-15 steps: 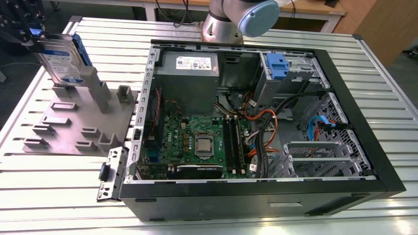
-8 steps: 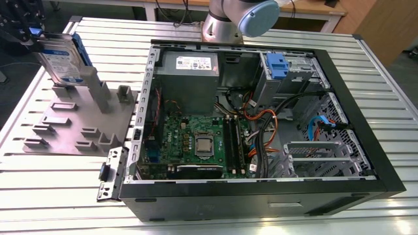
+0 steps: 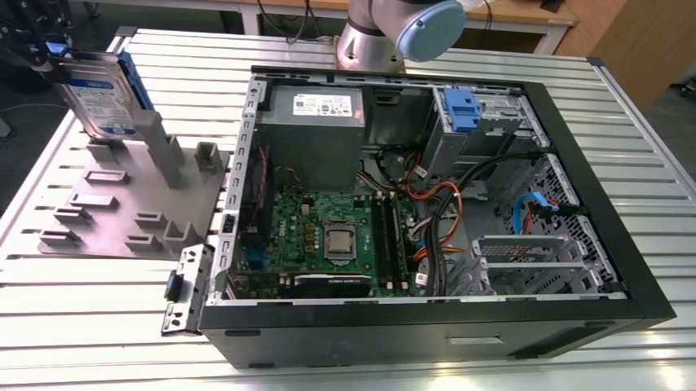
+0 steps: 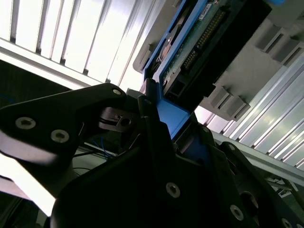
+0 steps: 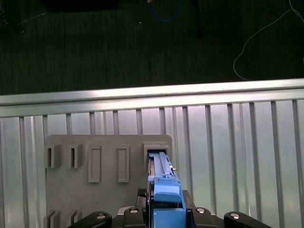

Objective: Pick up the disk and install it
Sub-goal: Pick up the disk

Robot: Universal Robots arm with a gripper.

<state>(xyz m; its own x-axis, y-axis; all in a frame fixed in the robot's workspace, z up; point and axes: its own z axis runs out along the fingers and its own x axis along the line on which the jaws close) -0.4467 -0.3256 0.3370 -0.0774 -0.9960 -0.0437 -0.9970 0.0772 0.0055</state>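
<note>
The disk [image 3: 98,94] stands on edge at the far corner of the grey fixture plate [image 3: 120,204], on the exterior view's left. Its white-and-blue label faces the camera and a blue rail runs along its edge. My gripper [image 3: 46,55] is at the disk's upper end. In both wrist views the dark fingers close on the blue rail [image 5: 165,190], so my gripper [image 4: 161,114] is shut on the disk [image 4: 199,52]. The disk's lower end lines up with a slot [image 5: 156,153] in the plate. Whether it still sits in that slot I cannot tell.
The open computer case [image 3: 435,318] lies on the slatted metal table [image 3: 87,309]. Inside it are a grey power supply [image 3: 315,106], a drive cage with a blue latch [image 3: 462,110], a motherboard [image 3: 326,236] and cables. The arm's base [image 3: 381,32] stands behind the case.
</note>
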